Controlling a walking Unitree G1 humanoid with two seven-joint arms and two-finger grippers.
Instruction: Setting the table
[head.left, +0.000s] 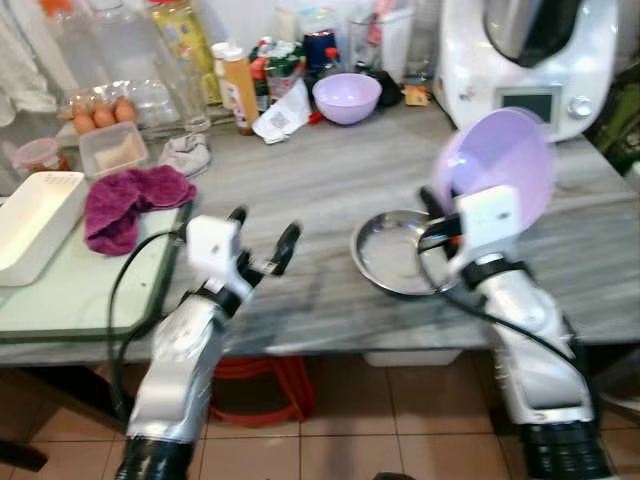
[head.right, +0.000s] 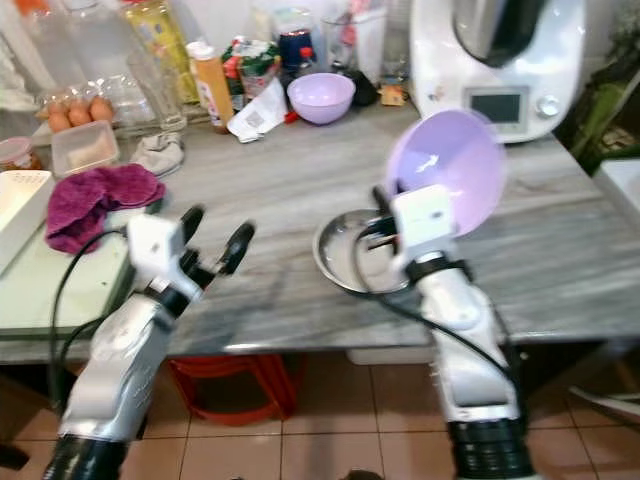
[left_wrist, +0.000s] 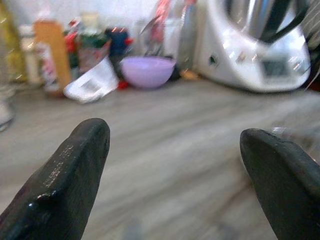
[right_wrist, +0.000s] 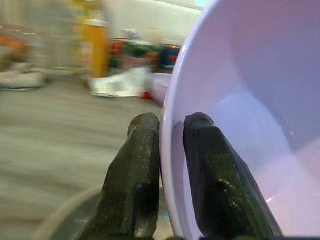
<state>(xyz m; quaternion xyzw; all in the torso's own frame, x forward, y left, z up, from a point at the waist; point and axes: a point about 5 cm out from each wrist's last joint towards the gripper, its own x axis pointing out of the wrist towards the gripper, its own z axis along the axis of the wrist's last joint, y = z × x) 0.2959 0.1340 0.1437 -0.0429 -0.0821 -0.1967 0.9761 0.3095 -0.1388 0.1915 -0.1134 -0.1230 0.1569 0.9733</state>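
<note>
A long grey wood-grain table (head.left: 330, 190) runs right across the scene, and at its far right corner stands a big white kitchen machine (head.left: 530, 60) with a small screen on its front. At the left edge there's a pale green board (head.left: 80, 285) carrying a white rectangular dish (head.left: 35, 225), with a crumpled magenta cloth (head.left: 130, 205) lying half on the board, half on the table. Now the action: the right gripper (right_wrist: 170, 165) is up above the table's near right part, fingers pinched on the rim of a lilac bowl (head.left: 495, 160), one finger inside, one outside, the bowl tipped on edge with its hollow facing the camera. Just below it, a shiny steel bowl (head.left: 395, 255) sits flat on the table. Over on the left, the left gripper (head.left: 262, 240) hovers at the near edge, its fingers spread wide with nothing between them. At the back, a second lilac bowl (head.left: 346, 97) stands upright among bottles and jars (head.left: 240, 85), and a clear carton of eggs (head.left: 100, 112) rests at far left.
</note>
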